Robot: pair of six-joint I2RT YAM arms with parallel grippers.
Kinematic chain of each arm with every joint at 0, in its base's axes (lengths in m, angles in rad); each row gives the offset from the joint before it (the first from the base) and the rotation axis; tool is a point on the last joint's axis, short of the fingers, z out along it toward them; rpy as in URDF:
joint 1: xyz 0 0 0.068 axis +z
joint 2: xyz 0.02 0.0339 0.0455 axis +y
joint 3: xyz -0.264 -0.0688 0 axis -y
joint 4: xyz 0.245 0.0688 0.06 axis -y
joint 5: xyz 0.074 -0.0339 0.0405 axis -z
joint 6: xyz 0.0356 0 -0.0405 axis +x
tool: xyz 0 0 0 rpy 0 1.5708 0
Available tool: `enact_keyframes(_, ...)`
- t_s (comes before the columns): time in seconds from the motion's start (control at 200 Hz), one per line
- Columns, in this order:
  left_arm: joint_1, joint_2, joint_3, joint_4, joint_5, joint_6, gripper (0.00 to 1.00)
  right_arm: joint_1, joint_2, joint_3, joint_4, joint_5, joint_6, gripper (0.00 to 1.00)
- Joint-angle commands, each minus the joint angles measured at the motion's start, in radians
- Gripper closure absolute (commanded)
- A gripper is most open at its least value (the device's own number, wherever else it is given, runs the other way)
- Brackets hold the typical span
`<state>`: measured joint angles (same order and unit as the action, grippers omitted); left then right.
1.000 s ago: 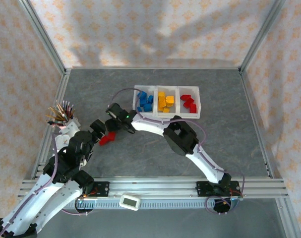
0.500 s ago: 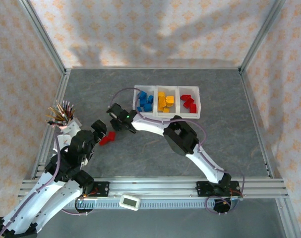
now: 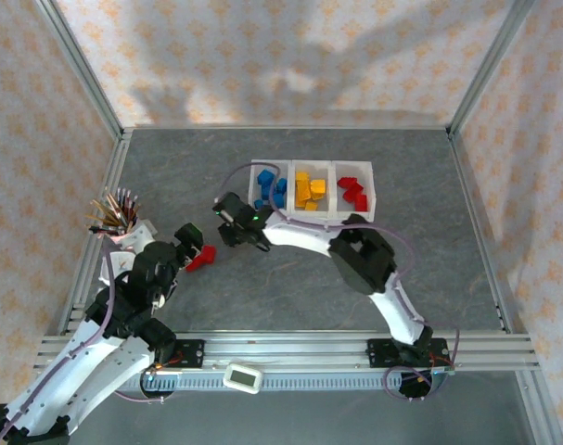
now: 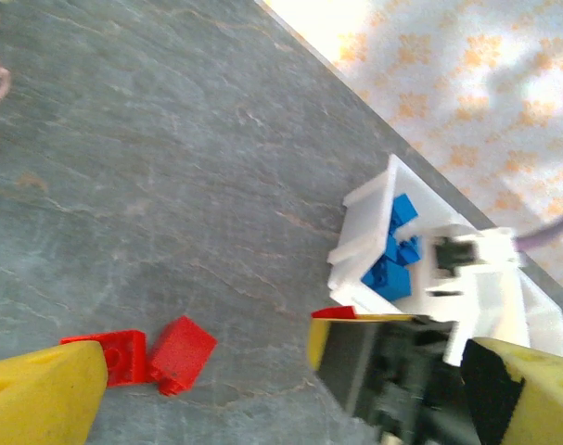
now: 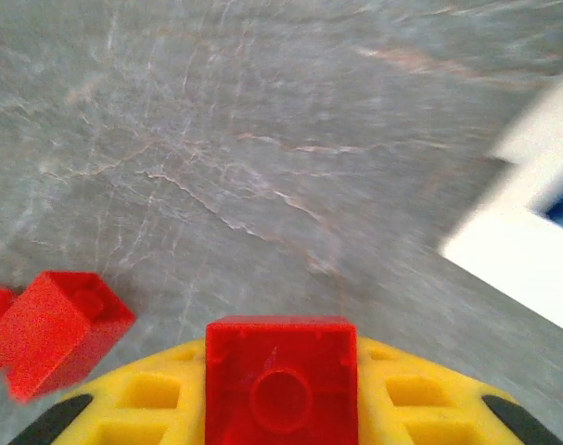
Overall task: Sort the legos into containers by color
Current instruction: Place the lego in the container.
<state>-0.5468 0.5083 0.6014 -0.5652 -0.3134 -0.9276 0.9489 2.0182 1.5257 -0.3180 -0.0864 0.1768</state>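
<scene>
The right tool [image 5: 279, 419] is pinched on a red brick [image 5: 279, 371]. The brick's hollow underside is turned to the wrist camera, and it is held above the grey tabletop [image 3: 420, 241]. From above, this tool sits just left of the row of three white bins [image 3: 360, 216], near the end bin that holds the blue bricks [image 3: 272, 190]. Yellow-orange bricks [image 3: 309, 190] lie in the middle bin and more red bricks [image 3: 353, 193] in the right one.

The left tool [image 3: 194, 243] has its yellow fingers [image 4: 40, 389] spread wide, with nothing between them. It hangs well above the tabletop beside two loose red bricks [image 4: 184, 350]. These lie side by side, seemingly touching, just next to one finger in the left wrist view. The right wrist view shows the same pair below and to the left of the held brick, well short of the bins.

The two tools are near each other but apart. A pink cup of pencils [image 3: 114, 215] stands at the left edge of the tabletop, beside the left arm.
</scene>
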Motion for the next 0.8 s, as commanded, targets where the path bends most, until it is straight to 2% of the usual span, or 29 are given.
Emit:
enact_keyframes(0.0, 0.008, 0.035, 0.014, 0.102, 0.080, 0.052, 0.01, -0.052, -0.178, -0.145, 0.082, 0.016, 0.080, 0.71)
enact_keyframes(0.195, 0.010, 0.157, 0.021, 0.225, 0.198, 0.100, 0.01, -0.169, -0.427, -0.354, 0.068, 0.071, 0.136, 0.70)
enact_keyframes(0.4, 0.010, 0.288, 0.048, 0.358, 0.300, 0.167, 0.01, -0.387, -0.559, -0.467, 0.048, 0.082, 0.158, 0.70)
enact_keyframes(0.576, 0.010, 0.391, 0.086, 0.432, 0.337, 0.193, 0.01, -0.545, -0.512, -0.432, 0.049, 0.100, 0.151, 0.69)
enact_keyframes(0.791, 0.010, 0.487, 0.134, 0.464, 0.377, 0.217, 0.01, -0.641, -0.356, -0.342, 0.078, 0.114, 0.124, 0.69)
